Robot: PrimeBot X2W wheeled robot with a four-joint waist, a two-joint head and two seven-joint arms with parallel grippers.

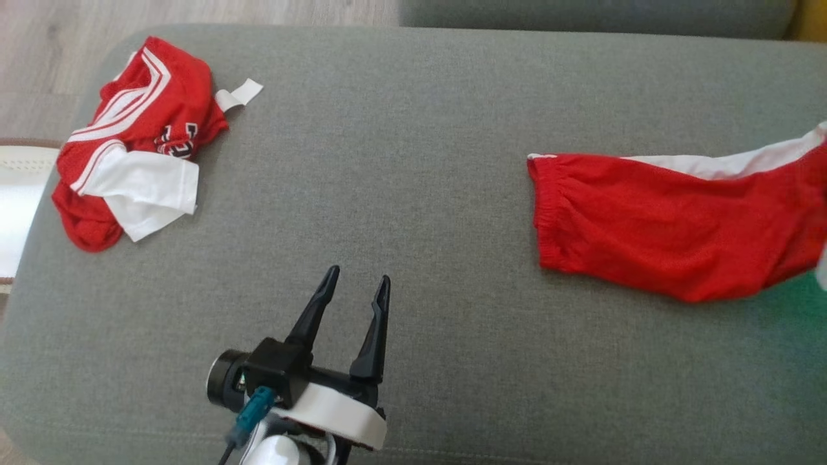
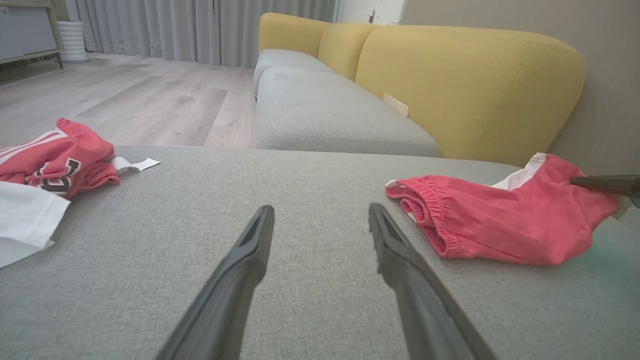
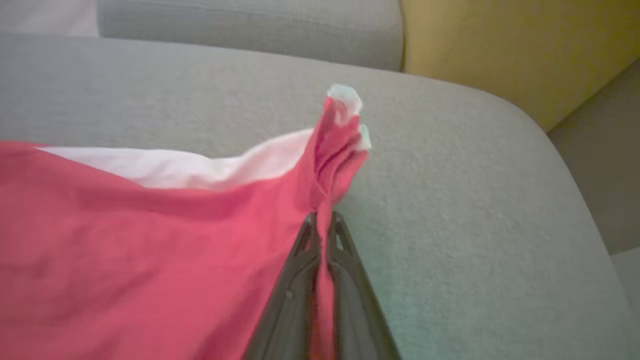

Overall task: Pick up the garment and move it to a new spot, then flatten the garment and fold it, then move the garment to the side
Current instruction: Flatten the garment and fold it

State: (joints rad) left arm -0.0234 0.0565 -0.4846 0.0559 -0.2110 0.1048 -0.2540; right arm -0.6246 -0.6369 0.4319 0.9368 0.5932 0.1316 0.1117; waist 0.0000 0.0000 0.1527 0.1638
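Head view. Garment [image 1: 665, 226], red shorts with a white stripe, on the grey sofa cushion [image 1: 413, 129], right part of frame. Long axis left to right, elastic waistband toward the middle, far end off the right edge. Left end effector [image 1: 358, 276] at lower centre, fingers spread wide, gripping nothing, well apart from the waistband and to its left. Second red-and-white piece, a jersey [image 1: 139, 129], crumpled near the far left corner, untouched.

Left wrist view. Looks along the left end effector [image 2: 321, 209] over bare cushion, jaws apart, nothing between. Garment [image 2: 500, 225] ahead and to the right, waistband opening nearest. Dark fingers of the right end effector [image 2: 582, 182] in from the right edge at the garment's far end, cloth there apparently raised a little off the cushion. Jersey [image 2: 60, 157] off to the left. Yellow backrest [image 2: 465, 85] behind.

Right wrist view. Right end effector [image 3: 324, 222] clamped on a bunched corner of the garment [image 3: 150, 240]. Cloth pinched between the fingers and puckered above the tips, remainder trailing left over the cushion.

Judgement: folding step, grip made, fold-over not yet done. Fold from this end likely along the long axis, leftward onto the waistband, which stays in place. Right arm on the cloth. Left arm nearer the waistband, free for that end at folding. Risk: thin pinch slipping during the fold.
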